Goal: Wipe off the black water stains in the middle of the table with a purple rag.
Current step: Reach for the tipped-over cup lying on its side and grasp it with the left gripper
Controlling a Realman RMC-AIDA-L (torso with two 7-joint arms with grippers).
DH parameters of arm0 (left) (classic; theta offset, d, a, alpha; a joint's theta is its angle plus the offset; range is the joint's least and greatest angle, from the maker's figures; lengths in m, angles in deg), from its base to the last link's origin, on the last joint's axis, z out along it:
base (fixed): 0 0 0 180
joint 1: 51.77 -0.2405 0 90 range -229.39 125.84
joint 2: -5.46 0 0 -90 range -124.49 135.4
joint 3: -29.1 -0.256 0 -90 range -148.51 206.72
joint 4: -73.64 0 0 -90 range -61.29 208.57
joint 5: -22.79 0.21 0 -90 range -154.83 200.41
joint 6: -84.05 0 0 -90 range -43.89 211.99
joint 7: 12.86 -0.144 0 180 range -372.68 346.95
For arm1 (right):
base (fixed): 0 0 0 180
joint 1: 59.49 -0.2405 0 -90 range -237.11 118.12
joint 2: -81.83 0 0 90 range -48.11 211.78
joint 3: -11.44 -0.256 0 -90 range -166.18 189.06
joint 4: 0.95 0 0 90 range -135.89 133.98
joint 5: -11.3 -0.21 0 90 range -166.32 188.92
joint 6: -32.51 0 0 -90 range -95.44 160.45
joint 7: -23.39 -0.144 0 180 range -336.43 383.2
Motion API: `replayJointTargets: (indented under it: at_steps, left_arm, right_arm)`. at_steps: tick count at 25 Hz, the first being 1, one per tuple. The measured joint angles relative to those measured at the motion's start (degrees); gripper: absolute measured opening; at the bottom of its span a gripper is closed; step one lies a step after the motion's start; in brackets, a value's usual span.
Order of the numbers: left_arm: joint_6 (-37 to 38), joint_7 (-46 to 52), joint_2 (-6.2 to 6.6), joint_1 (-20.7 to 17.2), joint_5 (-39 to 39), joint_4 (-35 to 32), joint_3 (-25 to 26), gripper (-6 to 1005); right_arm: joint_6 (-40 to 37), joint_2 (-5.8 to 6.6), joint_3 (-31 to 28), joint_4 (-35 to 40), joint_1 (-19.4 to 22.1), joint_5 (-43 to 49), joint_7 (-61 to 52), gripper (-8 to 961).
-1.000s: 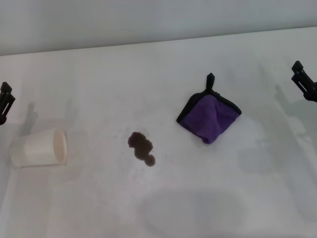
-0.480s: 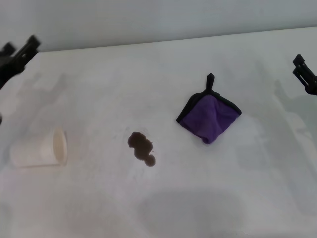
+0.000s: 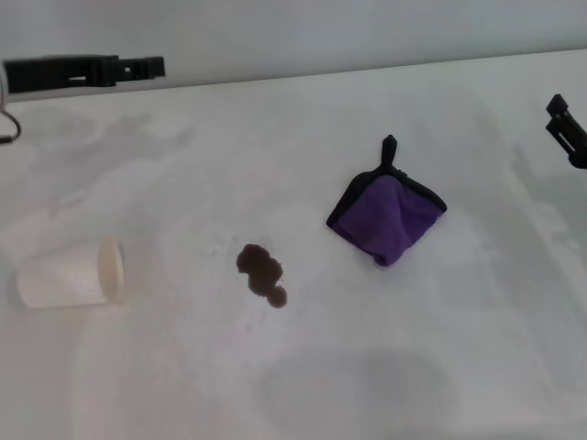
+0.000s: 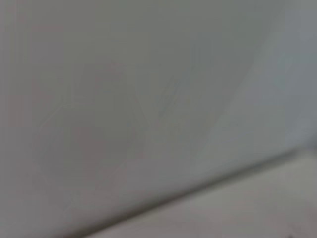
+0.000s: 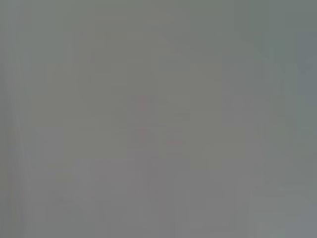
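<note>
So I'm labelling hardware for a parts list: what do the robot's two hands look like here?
Both are black. The left hand is a long, thin, straight bar with small notches, and a thin dark cable loops at its base. Only a small, angular black piece of the right hand shows.

The right tool (image 3: pixel 567 128) is cut off by the head view's edge, both wrist views a grey blur

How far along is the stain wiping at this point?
Nothing is done: the stains sit untouched on the table. Nothing is in hand: the rag lies folded beside them, apart, and neither end effector holds it. The left end effector is at the far left edge, the right end effector at the right edge. Grasping the rag and wiping are both left.
</note>
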Motion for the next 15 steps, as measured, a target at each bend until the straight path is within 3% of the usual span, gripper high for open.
replayJointTargets:
  at_steps: [3, 8, 11, 15]
  left_arm:
    - [4.13, 1.29, 0.77, 5.73, 11.72, 4.26, -0.08, 876]
    - [12.18, -2.14, 0.71, 13.01, 27.48, 13.53, -0.15, 876]
    - [18.53, -4.55, 0.26, 16.08, 32.35, 17.6, -0.17, 876]
    - [26.05, -6.44, -2.12, 20.5, 39.91, 23.12, -0.24, 876]
  right_arm:
    - [-0.27, 0.07, -0.04, 1.1, 0.25, -0.04, -0.29, 870]
    - [-2.31, 0.18, -0.09, 3.17, 0.38, -0.09, -3.79, 870]
    - [-3.33, 0.19, -0.09, 3.94, 0.4, -0.1, -4.52, 870]
    - [-3.53, 0.21, -0.09, 4.39, 0.42, -0.09, -4.54, 870]
